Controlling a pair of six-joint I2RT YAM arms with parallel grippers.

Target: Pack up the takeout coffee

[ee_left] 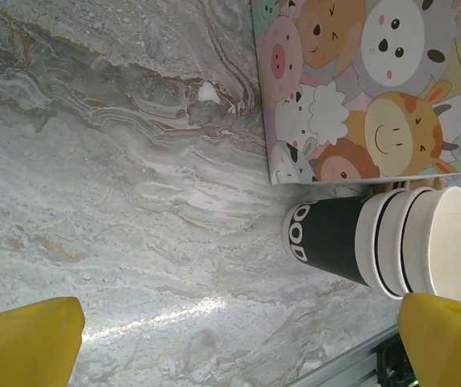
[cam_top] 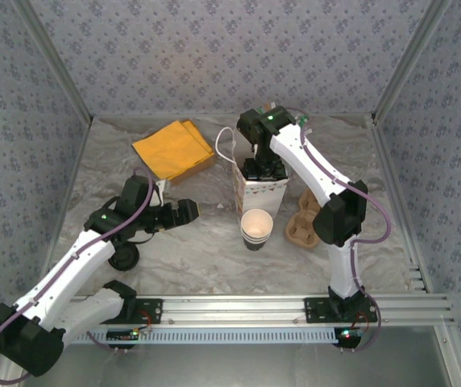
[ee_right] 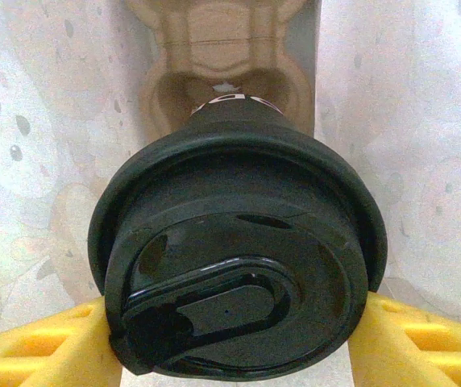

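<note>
**STATUS: LIDDED CUP HELD IN BAG, OPEN PAPER CUPS ON TABLE**

**Left arm.** The left gripper [cam_top: 188, 211] hovers well above the marble-patterned table [ee_left: 134, 201], left of the bag. In the left wrist view its yellow fingers [ee_left: 29, 339] sit at the two bottom corners. The jaws are spread wide with nothing between them.

**Right arm.** The right arm reaches forward and bends down, so the right gripper [cam_top: 263, 171] points into the top of the paper bag [cam_top: 255, 197]. The bag is white with printed cartoon animals. In the right wrist view, the yellow fingers [ee_right: 45, 347] press against both sides of a black-lidded cup [ee_right: 234, 266]. The jaws are closed on it at a medium width. A brown moulded holder [ee_right: 222, 72] shows beyond the lid, between the pale bag walls.

**Task item.** The takeout coffee cup [cam_top: 256, 228] is the lidded one in the right gripper. A stack of three paper cups stands upright on the table with its mouth open. It sits just beside the near side of the bag. Neither gripper touches it. The left wrist view shows its cream rim, thin dark rings and dark base [ee_left: 375, 242].

**Other items.**
- A cardboard carrier [cam_top: 299, 227] lies on the table, just right of the paper cups.
- Flat orange-yellow packets lie on a cardboard box at the back, just left of the bag.
</note>
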